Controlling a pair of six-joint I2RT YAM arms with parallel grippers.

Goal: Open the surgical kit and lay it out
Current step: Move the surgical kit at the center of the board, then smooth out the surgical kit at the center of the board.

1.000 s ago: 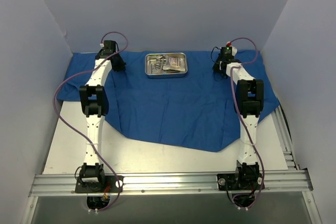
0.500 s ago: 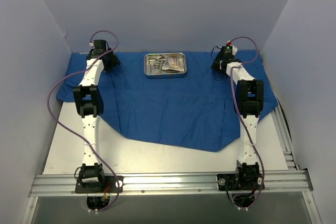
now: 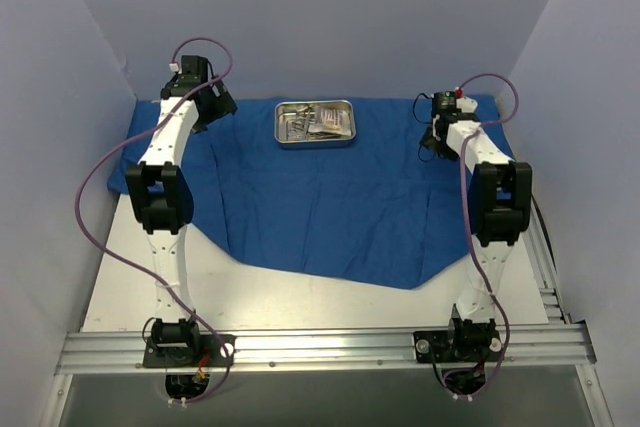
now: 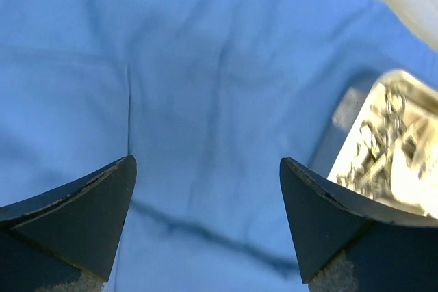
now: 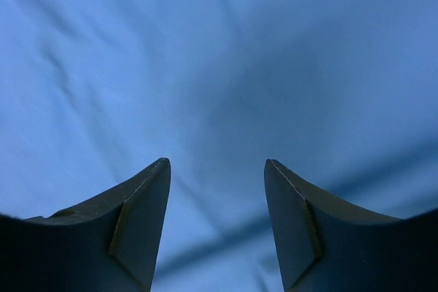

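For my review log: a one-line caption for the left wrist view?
Open left hand above the spread blue cloth, steel tray at right.

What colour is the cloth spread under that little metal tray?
The cloth is plain royal blue, with no pattern; the top external view shows it best.

walls [image 3: 300, 17]: 3, pale lilac | table [image 3: 320, 299]: white top | rail [image 3: 330, 345]: aluminium, near edge

Top view: even, diffuse light, no hard shadows, faint shade along folds of the blue cloth [image 3: 330, 217]. Left wrist view: steel tray [image 4: 393, 148] blown out by glare and blurred. Right wrist view: cloth soft and out of focus, darker patch mid-frame; right gripper [image 5: 216, 162] near-silhouette.
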